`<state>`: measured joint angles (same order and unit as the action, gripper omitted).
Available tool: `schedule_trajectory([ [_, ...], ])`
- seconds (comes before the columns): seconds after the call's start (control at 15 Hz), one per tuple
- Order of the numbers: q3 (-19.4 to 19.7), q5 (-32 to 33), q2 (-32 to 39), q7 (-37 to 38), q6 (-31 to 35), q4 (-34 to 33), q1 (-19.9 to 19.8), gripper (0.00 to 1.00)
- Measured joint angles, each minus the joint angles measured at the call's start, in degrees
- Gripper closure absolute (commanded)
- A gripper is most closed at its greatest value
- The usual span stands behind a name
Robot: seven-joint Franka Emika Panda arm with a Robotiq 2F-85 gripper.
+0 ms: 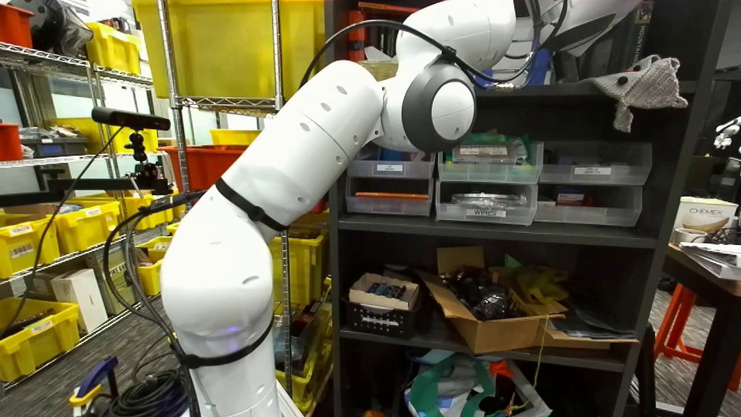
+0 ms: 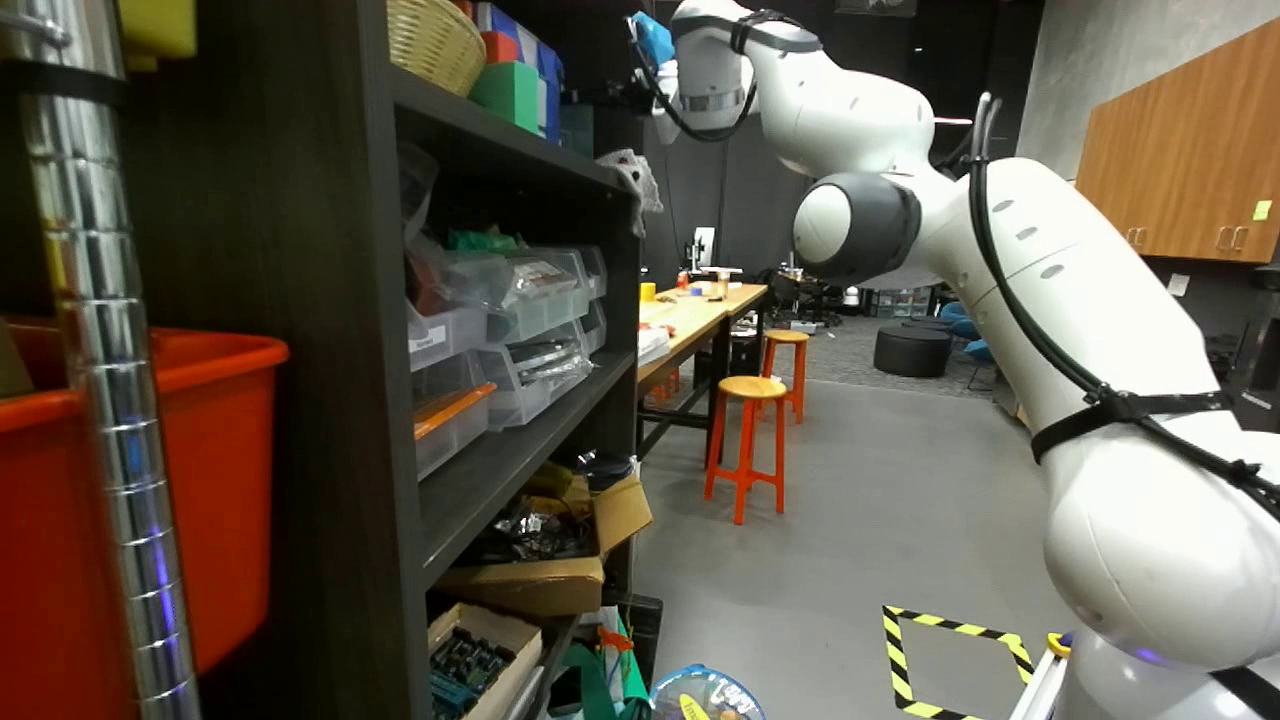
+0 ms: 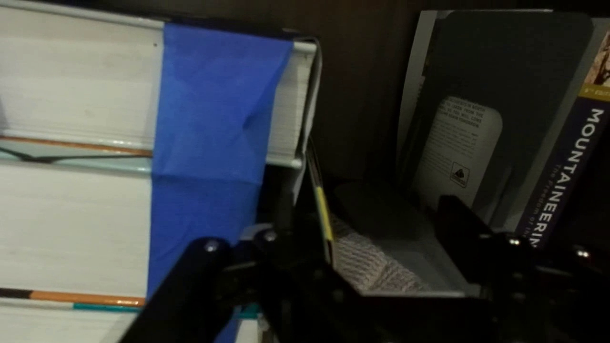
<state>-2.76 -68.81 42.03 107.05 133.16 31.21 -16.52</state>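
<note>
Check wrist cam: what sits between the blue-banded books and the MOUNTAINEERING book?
Wrist view: a thin yellow-marked edge, some grey knitted fabric and what looks like a dark bookend. The open gripper hides part of that stretch.

A black two-finger gripper (image 3: 367,209) stands at the lower edge of the wrist view, its fingers (image 3: 460,226) spread. Thick white-paged books (image 3: 71,214) line the left edge, crossed by a wide blue band (image 3: 205,138). Between the fingers show a thin yellow-edged item (image 3: 323,212) and grey knitted fabric (image 3: 360,259). Toward the right edge, a flat black panel (image 3: 519,71) stands beside a dark purple "MOUNTAINEERIN" book spine (image 3: 564,176).
</note>
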Motion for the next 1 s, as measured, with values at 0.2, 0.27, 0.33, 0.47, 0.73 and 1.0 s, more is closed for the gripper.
schedule_trajectory([
  [0.2, -0.1, 0.0, 0.0, 0.6, 0.1, -0.5, -0.2, 0.00],
  [0.27, -0.1, 0.0, 0.0, 0.8, 0.1, -0.6, -0.3, 0.00],
  [0.33, -0.2, 0.0, 0.0, 0.9, 0.1, -0.8, -0.4, 0.00],
  [0.47, -0.5, 0.0, 0.1, 1.0, 0.1, -1.2, -0.6, 0.00],
  [0.73, -1.8, 0.0, 0.1, 1.1, 0.0, -2.5, -1.9, 0.00],
  [1.0, -3.0, 0.0, 0.1, 1.0, -0.9, -4.4, -3.4, 0.00],
])
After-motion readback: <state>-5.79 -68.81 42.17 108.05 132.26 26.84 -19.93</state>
